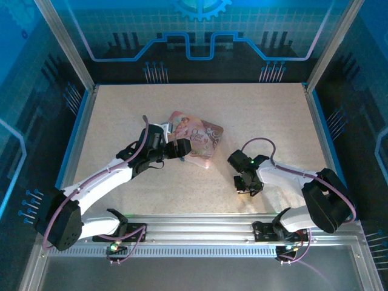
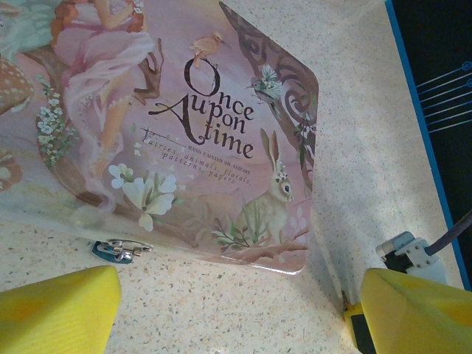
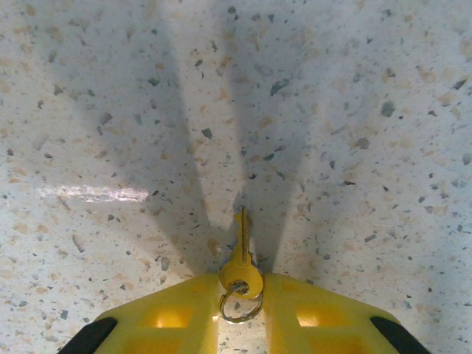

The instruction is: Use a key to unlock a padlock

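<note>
The speckled desk (image 1: 254, 115) is taking up the middle of the overhead frame. The left arm (image 1: 103, 179) is stretching in from the lower left, and the right arm (image 1: 285, 176) is bending in from the lower right. A pink tin (image 1: 203, 138) is lying flat at the centre, just beyond the left arm's tip.

The left fingers (image 2: 63, 310) are standing spread wide, one in each lower corner of the left wrist frame, gripping nothing. The right fingers (image 3: 324, 321) are sitting along the bottom edge of the right wrist frame, pinching the key (image 3: 242, 254) by its head.

The padlock (image 2: 118, 251) is lying on the desk at the lower left of the left wrist frame, right against the tin's edge. The key is sitting at the lower centre of its frame, blade pointing up the frame; whether it is touching the desk I cannot tell. A small ring (image 3: 237, 308) is hanging from its head, between the fingers.
</note>
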`<state>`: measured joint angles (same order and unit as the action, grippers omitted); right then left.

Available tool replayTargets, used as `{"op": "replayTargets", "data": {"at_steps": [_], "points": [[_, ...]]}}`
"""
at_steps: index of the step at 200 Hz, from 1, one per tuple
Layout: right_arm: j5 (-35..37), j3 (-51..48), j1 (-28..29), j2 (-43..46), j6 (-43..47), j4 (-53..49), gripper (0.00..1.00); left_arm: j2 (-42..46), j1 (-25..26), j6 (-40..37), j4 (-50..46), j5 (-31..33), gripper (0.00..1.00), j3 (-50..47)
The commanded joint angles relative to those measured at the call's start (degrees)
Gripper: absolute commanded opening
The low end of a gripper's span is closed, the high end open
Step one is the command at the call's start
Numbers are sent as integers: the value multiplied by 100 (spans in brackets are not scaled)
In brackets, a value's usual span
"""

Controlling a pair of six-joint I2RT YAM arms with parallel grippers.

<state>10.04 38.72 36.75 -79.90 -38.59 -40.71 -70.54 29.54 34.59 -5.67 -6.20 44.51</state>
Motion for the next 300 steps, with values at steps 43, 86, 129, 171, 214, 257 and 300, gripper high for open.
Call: {"op": "replayTargets", "data": {"at_steps": [43, 86, 129, 171, 214, 257, 300], "points": [[-3, -40, 69, 84, -46, -111, 15, -6, 33, 32, 10, 25, 86, 234], [26, -33, 69, 205, -4, -184, 11, 47, 27, 39, 12, 48, 86, 235], [-55, -62, 65, 257, 22, -142, 2, 119, 27, 39, 3, 57, 86, 209], [-351, -91, 69, 658, 176, 187, 0, 259, 30, 206, 78, -75, 87, 224], [-1026, -302, 48, 1380, 376, 1223, 0, 312, 33, 557, 439, -644, 84, 268], [-1646, -285, 38, 1850, 573, 2230, 0, 67, 65, 1426, 1139, -1394, 78, 334], [-2077, -304, 50, 2187, 853, 3337, 0, -195, 430, 1497, 1161, -1551, 75, 701]]}}
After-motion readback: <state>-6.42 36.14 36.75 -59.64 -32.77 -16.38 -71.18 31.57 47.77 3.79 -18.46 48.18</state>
